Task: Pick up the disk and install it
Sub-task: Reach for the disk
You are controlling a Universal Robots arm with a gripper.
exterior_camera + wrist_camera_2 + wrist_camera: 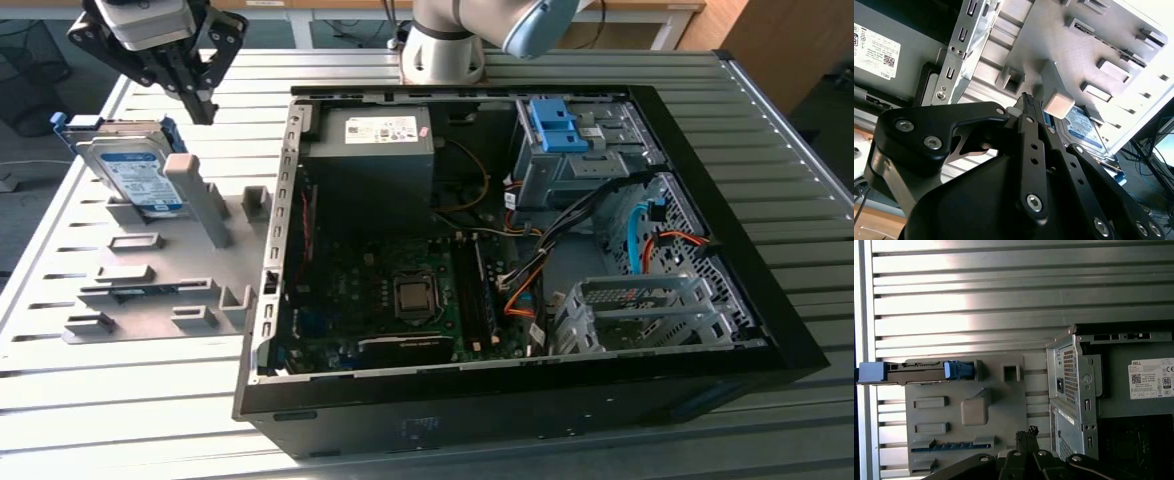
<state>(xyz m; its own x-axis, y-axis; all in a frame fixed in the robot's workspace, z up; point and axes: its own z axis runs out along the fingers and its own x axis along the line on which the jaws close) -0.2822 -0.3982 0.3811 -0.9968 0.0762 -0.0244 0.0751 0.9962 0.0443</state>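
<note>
The disk (134, 172) stands on edge in a slot at the far end of the grey fixture plate (160, 290), at the exterior view's left. It is silver-grey with a white-and-blue label and blue rails. My gripper (200, 106) hangs just above and beside it, toward the computer case, shut with nothing between its fingers and not touching it. The first wrist view looks down on the disk (919, 373) edge-on, apart from the gripper (1026, 433). In the second wrist view the disk's label (1081, 127) shows beyond the gripper (1027, 100).
An open computer case (747, 330) lies on the slatted metal table (787, 150), with the motherboard exposed. A dark grey box with a white sticker (380, 150) sits at its far side, and a blue bracket (554, 125) rests on the drive cage. The arm's base (441, 50) stands behind the case.
</note>
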